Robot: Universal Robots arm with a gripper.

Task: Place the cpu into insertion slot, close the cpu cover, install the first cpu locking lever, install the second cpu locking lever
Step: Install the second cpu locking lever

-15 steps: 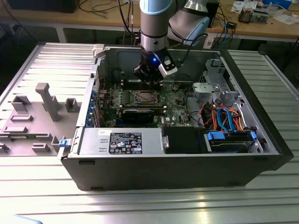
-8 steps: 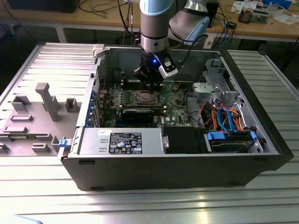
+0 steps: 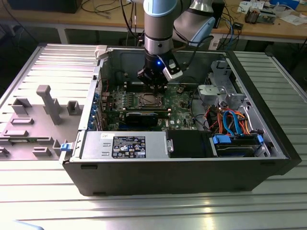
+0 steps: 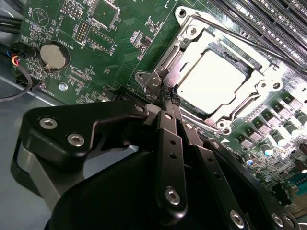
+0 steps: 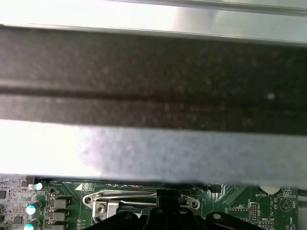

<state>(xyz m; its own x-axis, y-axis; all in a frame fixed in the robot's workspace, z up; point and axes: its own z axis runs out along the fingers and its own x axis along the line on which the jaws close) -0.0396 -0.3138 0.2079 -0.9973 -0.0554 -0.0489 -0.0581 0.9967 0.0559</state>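
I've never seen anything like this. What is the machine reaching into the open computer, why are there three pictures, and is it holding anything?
It is a robot arm reaching down into an open computer case that lies on a metal table. The exterior view comes from a camera off the arm; the two wrist views come from cameras riding on the arm. In the second wrist view the end effector has its fingers pressed together at the edge of the socket on the green board. The cpu, a silvery square, sits in the slot with the cover closed over it. I see nothing held between the fingers.
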